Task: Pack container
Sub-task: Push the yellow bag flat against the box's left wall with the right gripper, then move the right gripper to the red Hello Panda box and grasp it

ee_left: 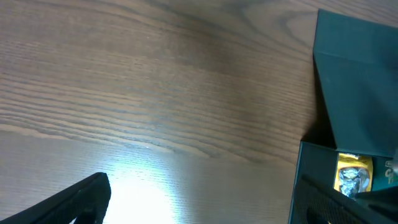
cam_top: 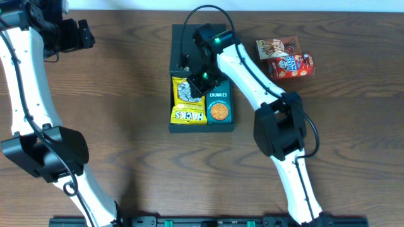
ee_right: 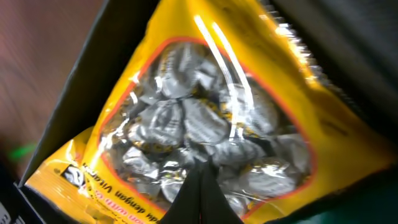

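While the right gripper (cam_top: pixel 199 83) noses into the container (cam_top: pixel 202 128), the left hangs open

Nearest me, the dark teal-grey container sits at the middle of the wooden table (cam_top: pixel 126 94), holding a yellow Hacks candy bag (cam_top: pixel 188 108) beside a teal Chunkies cookie box (cam_top: pixel 218 106). The right gripper, fingers pinched together, pokes at the bag's clear window. Beyond, a red snack box (cam_top: pixel 293 65) touches a brown biscuit-stick box (cam_top: pixel 278 47). Farthest, the left gripper (cam_top: pixel 85 34) hovers, jaws spread, well apart from the container.

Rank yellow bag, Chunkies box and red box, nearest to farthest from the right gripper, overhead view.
1. Yellow bag, in the container, under the right gripper.
2. Chunkies box, beside the bag.
3. Red box, on the table, far right.
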You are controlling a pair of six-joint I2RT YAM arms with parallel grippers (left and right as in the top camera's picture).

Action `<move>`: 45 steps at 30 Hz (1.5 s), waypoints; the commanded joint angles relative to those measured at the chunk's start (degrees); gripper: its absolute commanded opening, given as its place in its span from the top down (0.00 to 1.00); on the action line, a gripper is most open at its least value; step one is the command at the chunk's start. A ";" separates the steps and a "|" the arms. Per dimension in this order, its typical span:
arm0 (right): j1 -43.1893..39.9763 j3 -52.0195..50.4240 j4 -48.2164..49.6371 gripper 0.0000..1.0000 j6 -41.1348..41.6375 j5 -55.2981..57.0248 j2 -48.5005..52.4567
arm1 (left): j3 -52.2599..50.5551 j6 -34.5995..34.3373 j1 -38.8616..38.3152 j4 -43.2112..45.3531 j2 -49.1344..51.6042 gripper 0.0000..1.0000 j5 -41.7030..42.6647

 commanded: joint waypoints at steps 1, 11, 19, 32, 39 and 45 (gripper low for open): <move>2.58 0.11 -0.87 0.99 -1.86 -0.11 0.31 | 0.09 0.17 0.09 -0.48 -0.07 0.04 -0.15; 4.63 -0.33 -1.99 0.99 -3.15 -0.09 1.66 | 0.09 0.17 0.09 -1.18 -0.07 0.05 -0.15; 4.42 0.31 -2.25 0.99 -3.10 -0.11 0.46 | 0.09 0.17 0.09 -1.31 -0.07 0.05 -0.11; -12.02 6.47 4.70 0.99 -3.06 7.37 -15.87 | 0.09 -0.35 0.07 -1.42 -0.07 0.05 0.31; -27.58 5.68 3.45 0.97 7.96 9.92 -9.73 | 0.09 -1.40 0.07 -1.40 -0.07 0.05 0.26; -30.93 5.68 4.44 0.98 39.80 14.86 -6.93 | 0.09 -1.99 0.07 -0.96 -0.07 0.05 0.26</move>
